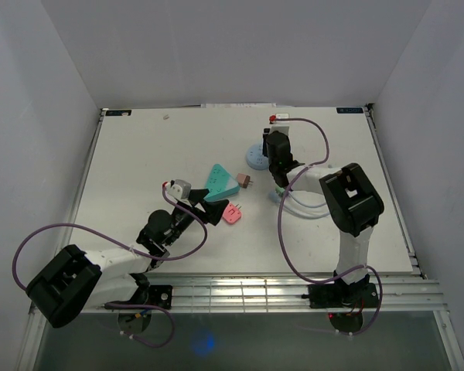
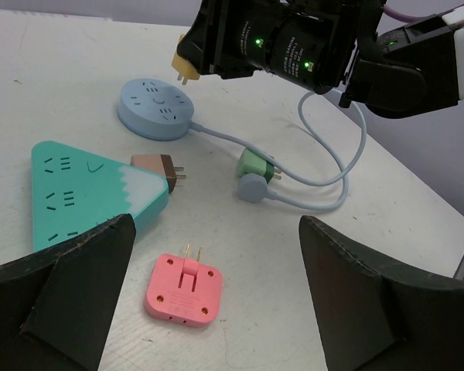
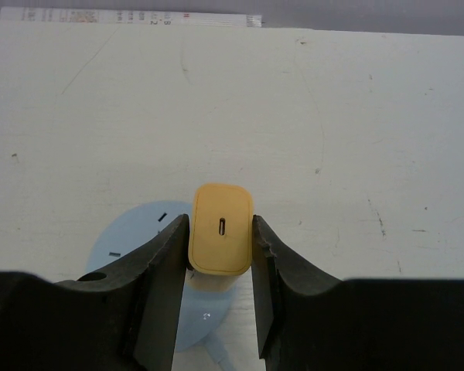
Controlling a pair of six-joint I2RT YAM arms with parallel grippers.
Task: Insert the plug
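My right gripper point(image 3: 220, 251) is shut on a yellow plug point(image 3: 221, 229) and holds it just above the round blue power strip point(image 3: 139, 247). In the left wrist view the yellow plug point(image 2: 185, 60) hangs prongs down over the far edge of that blue strip point(image 2: 156, 108). In the top view the right gripper point(image 1: 276, 151) sits right of the blue strip point(image 1: 255, 157). My left gripper point(image 2: 209, 290) is open over a pink plug point(image 2: 182, 289) lying flat on the table. In the top view the left gripper point(image 1: 209, 212) is just left of the pink plug point(image 1: 232, 213).
A teal triangular power strip point(image 1: 220, 183) lies mid-table with a brown plug point(image 1: 246, 182) at its right edge. A green plug point(image 2: 254, 165) and the blue strip's grey cable and plug point(image 2: 254, 188) lie right of them.
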